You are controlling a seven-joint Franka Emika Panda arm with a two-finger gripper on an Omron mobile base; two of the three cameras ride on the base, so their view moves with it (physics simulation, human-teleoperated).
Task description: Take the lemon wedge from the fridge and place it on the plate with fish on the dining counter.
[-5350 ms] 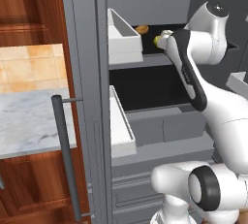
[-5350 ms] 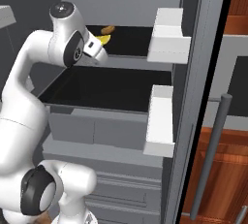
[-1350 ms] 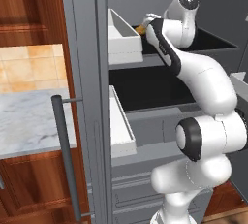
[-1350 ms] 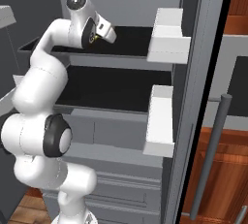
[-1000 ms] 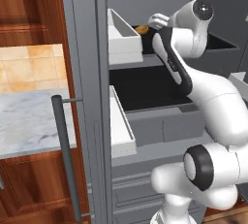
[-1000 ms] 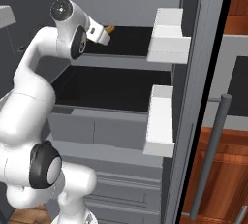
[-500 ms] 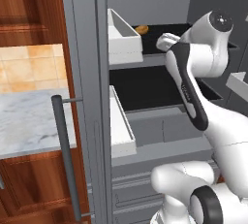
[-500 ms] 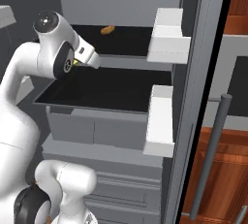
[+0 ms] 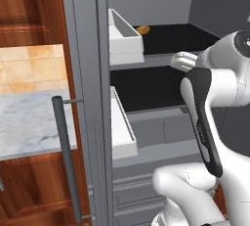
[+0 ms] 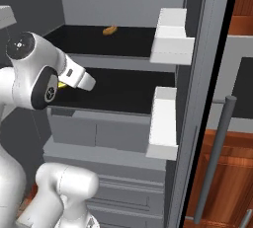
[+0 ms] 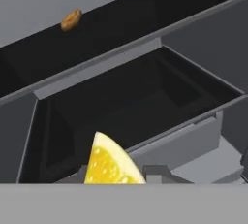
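Lemon wedge gripped in front of the open fridge

The tool (image 11: 121,177) was clamped on the lemon wedge (image 11: 112,162), held before the front edge of the fridge's (image 9: 146,142) lower black shelf (image 10: 123,91). An orange-brown food item (image 11: 71,19) lay near the upper shelf's back edge. No writing was legible.

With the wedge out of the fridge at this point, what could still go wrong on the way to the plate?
1. The lemon wedge is tiny and sits at the very tips of the gripper; a fast swing could shake it loose.
2. The arm is close to the fridge: the white door bins and the open door edge could catch its elbow as it turns away.
3. An orange-brown food item remains on the upper shelf; harmless unless the arm sweeps back in.
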